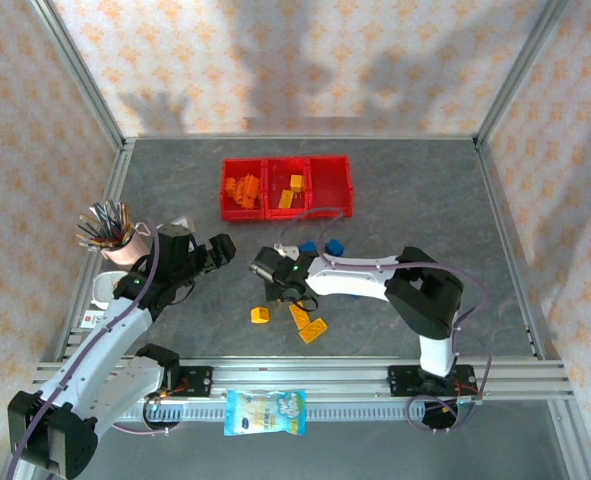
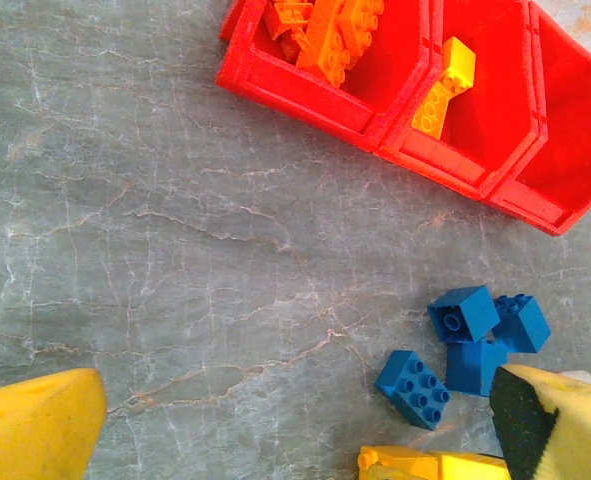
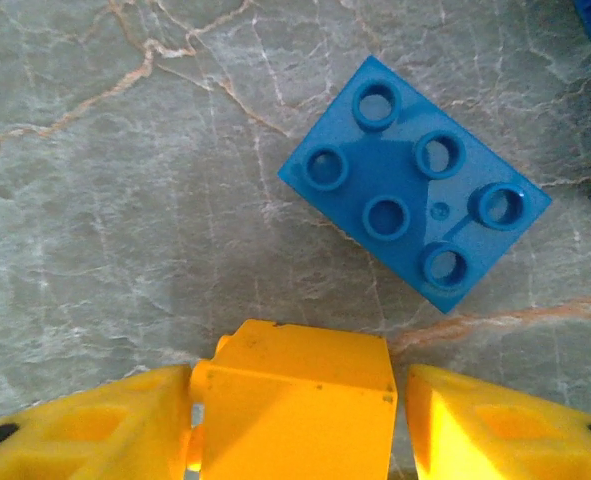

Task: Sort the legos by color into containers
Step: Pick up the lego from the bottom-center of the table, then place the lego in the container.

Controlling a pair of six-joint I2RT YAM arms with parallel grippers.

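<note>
**Top external view.** Three joined red translucent plastic bins point(image 1: 286, 187) stand at the far middle of the grey marbled table point(image 1: 425, 200). Orange plastic bricks point(image 1: 243, 190) lie in the left compartment and yellow bricks point(image 1: 291, 192) in the middle one. Loose yellow-orange bricks point(image 1: 307, 324) lie on the table nearer the front. Just beside them, the right gripper point(image 1: 275, 280) is lowered towards the surface. The left gripper point(image 1: 218, 250) hangs to its left, apart from every brick.

**Left wrist view.** The left gripper point(image 2: 300, 400) has its fingers point(image 2: 35, 425) spread wide with nothing between them. A cluster of blue plastic bricks point(image 2: 470, 345) lies on the table short of the bins point(image 2: 305, 90).

**Right wrist view.** The right gripper point(image 3: 297, 385) has its fingers point(image 3: 85, 430) closing around one yellow plastic brick point(image 3: 290, 420) (whether it is lifted off the table cannot be told). A six-stud blue brick point(image 3: 415, 205) lies just beyond it, not touching.
</note>
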